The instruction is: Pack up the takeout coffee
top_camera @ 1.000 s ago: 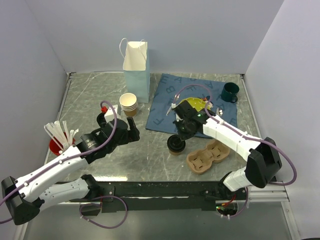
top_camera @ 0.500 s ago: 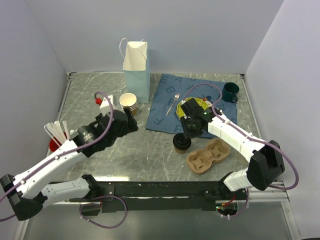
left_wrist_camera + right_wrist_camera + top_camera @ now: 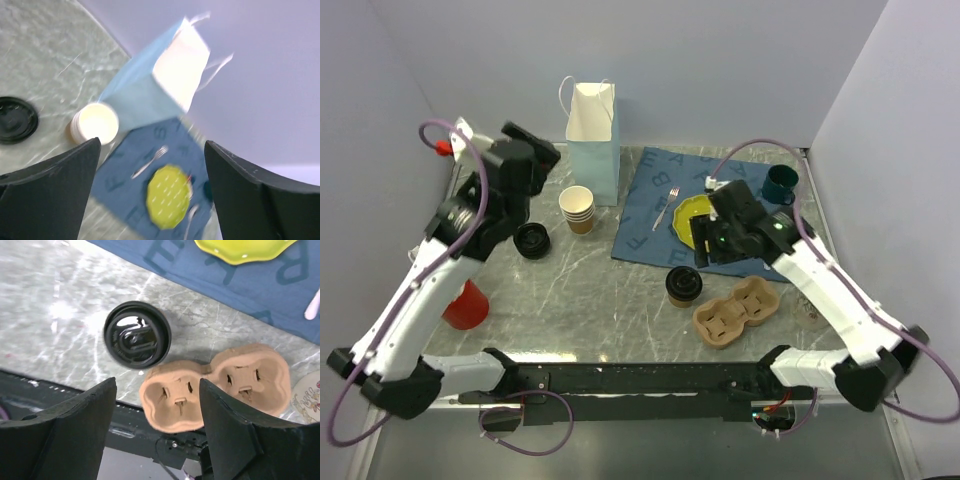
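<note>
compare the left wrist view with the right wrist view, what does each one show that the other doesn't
Only the left wrist view shows the pale blue paper bag standing upright, the stack of cream cups beside it, a loose black lid lying flat on the table, and the fork.

Only the right wrist view shows the takeout coffee, lid on, and the cardboard cup carrier next to it, both sockets empty.

Both show the blue cloth, the yellow-green plate on it, and the marbled table.

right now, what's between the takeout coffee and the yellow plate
Between the takeout coffee and yellow plate: bare table, then the blue cloth; right wrist view shows it.
</note>
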`<state>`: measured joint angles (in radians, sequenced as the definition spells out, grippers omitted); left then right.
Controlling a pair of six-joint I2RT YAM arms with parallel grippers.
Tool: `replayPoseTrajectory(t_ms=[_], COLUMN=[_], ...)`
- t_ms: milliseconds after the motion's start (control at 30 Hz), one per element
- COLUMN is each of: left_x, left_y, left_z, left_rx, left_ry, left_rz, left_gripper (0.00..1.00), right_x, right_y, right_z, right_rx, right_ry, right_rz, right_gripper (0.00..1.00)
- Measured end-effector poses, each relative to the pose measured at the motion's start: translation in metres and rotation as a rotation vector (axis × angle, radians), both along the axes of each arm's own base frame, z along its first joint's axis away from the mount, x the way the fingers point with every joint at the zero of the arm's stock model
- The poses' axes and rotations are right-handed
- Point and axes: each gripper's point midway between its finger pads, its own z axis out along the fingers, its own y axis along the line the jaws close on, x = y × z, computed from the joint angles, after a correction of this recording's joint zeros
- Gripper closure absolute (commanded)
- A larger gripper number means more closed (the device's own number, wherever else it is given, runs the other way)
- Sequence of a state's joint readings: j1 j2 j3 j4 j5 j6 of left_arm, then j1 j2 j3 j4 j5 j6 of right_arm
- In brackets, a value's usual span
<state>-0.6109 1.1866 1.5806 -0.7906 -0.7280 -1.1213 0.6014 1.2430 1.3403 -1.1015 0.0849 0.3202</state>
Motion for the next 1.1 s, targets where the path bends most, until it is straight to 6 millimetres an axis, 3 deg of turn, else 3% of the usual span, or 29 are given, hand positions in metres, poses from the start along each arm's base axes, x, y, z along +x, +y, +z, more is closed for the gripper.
replayPoseTrajectory(t_ms=[167, 300, 433, 667, 933, 1100], left_x=[0.052, 0.084, 0.105, 0.144, 0.174, 0.182], left_y=[-0.009, -0.025, -0.035, -0.051, -0.05, -0.042], left_z=[0.016, 0.002, -0.008, -0.008, -0.061, -0.079], left_rx=[-0.069, -0.126, -0.224, -0.408, -0.5, -0.5], left_ry=[-0.032, -0.024, -0.016, -0.003, 0.153, 0.2], left_rz=[0.071, 0.075, 0.093, 0.125, 0.19, 0.225], left_gripper=[0.26, 0.31, 0.34, 0.33, 0.34, 0.38], right_x=[-0.026, -0.046, -0.058, -0.067, -0.071, -0.074], right_y=[-0.012, -0.022, -0.03, -0.037, -0.042, -0.045], right_z=[0.032, 0.045, 0.047, 0.043, 0.042, 0.032], right_rx=[0.074, 0.109, 0.119, 0.108, 0.113, 0.102], right_ry=[-0.069, -0.095, -0.104, -0.096, -0.112, -0.093], right_rz=[0.014, 0.025, 0.027, 0.021, 0.005, -0.008], right_gripper=[0.27, 0.27, 0.27, 0.28, 0.28, 0.28])
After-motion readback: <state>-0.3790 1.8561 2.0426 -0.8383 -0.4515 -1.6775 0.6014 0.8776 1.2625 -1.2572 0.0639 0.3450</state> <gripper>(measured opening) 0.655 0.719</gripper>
